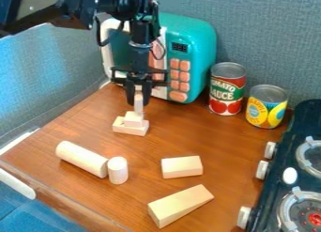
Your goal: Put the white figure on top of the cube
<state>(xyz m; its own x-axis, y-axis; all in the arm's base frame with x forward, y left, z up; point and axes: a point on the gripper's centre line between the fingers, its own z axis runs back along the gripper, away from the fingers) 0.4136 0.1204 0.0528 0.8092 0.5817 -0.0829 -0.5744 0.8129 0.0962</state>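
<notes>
Printed labels wrap two cans [227,91] at the far right. Nearer on the table [207,142] are two cylinders [81,158], one lying, one upright, and two loose blocks [182,166]. The arm [116,5] enters from the far left, its claw [138,98] pointing down, pinching the white figure [138,107] upright directly over the cube [133,118], which sits on one flat base block [130,127].

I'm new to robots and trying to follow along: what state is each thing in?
Fingers, closed on the figure
Figure, upright, over the cube
Cube, on base block
Base block, flat on table
Long cylinder, lying down
Short cylinder, standing
Short block, lying
Long block, lying
Tomato can, upright
Yellow can, upright
</notes>
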